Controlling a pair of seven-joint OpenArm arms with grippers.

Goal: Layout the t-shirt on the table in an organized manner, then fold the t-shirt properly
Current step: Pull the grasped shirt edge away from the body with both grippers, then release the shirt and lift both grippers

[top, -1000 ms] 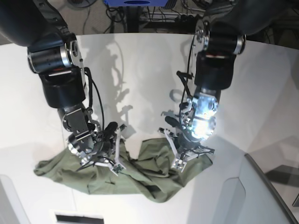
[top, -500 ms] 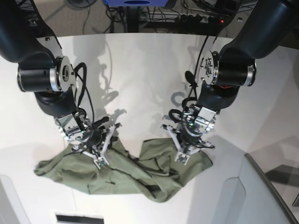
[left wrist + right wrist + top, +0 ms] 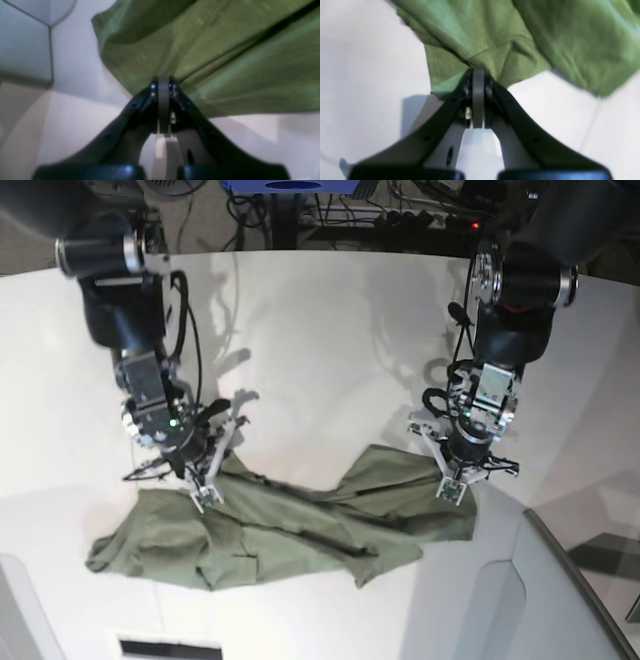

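Note:
The olive-green t-shirt (image 3: 300, 530) lies crumpled and stretched sideways on the white table (image 3: 320, 330), near its front edge. My right gripper (image 3: 205, 494), on the left of the base view, is shut on a fold of the t-shirt (image 3: 495, 37) near its upper left part. My left gripper (image 3: 450, 488), on the right of the base view, is shut on the t-shirt's edge (image 3: 225, 50) at its upper right corner. In both wrist views the fingertips, left (image 3: 163, 83) and right (image 3: 478, 73), press together with cloth pinched between them. The shirt's neck and label do not show.
A grey angled panel (image 3: 570, 590) rises at the front right, close to the shirt's right end, and shows in the left wrist view (image 3: 25, 37). Another pale panel (image 3: 20, 610) stands at the front left. Cables and a blue object (image 3: 290, 185) lie beyond the table's far edge.
Both grippers moved apart and a little toward the far side while holding the cloth. The bunched shirt has been pulled wider across the table.

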